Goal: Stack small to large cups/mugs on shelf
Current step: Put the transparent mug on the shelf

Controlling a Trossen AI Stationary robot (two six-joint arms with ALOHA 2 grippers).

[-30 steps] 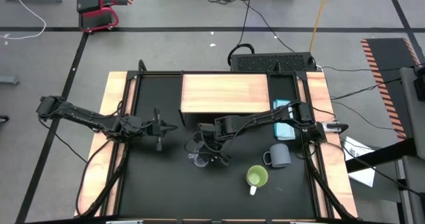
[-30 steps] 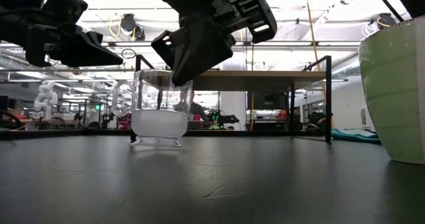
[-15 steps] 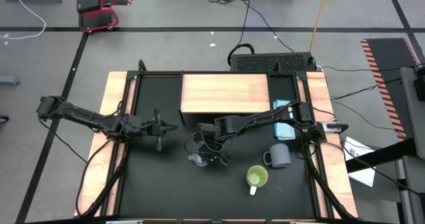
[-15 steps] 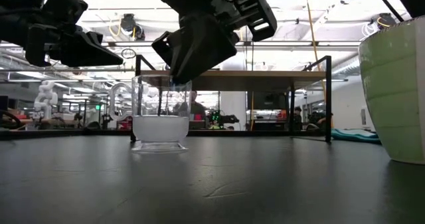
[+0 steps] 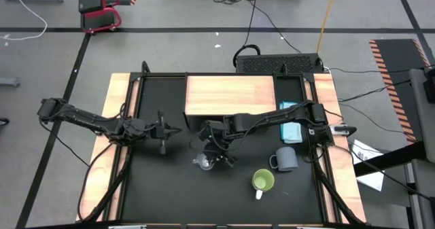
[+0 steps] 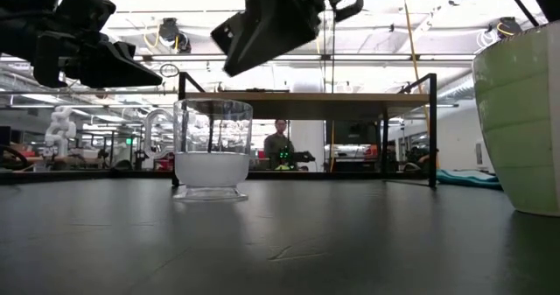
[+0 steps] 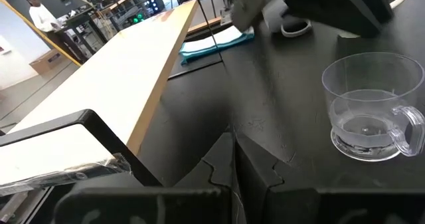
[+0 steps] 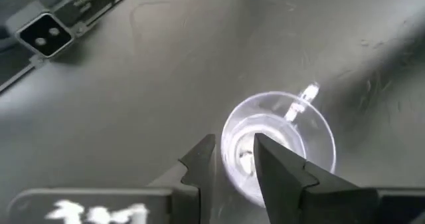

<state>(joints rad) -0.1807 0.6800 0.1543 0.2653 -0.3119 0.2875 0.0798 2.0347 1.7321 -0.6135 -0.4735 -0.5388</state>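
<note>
The small clear glass cup (image 5: 202, 162) stands upright on its base on the black table, in front of the light-wood shelf (image 5: 230, 95). My right gripper (image 5: 212, 154) hovers open just above the cup's rim (image 6: 213, 102), clear of it; in its wrist view the cup (image 8: 292, 141) lies below the parted fingers. The grey-blue mug (image 5: 287, 159) and the lime-green mug (image 5: 263, 181) stand on the table to the right. My left gripper (image 5: 163, 130) waits shut to the left of the cup (image 7: 368, 111).
A teal cloth (image 5: 291, 124) lies at the shelf's right end. Light-wood strips (image 5: 102, 161) run along the table's left and right sides. The green mug (image 6: 521, 120) stands close to the low camera. A person shows in the room far behind the table.
My right gripper has opened, let go of the glass cup and risen above it. The cup, held slightly off the table and tilted a second ago, now stands flat on its base.
</note>
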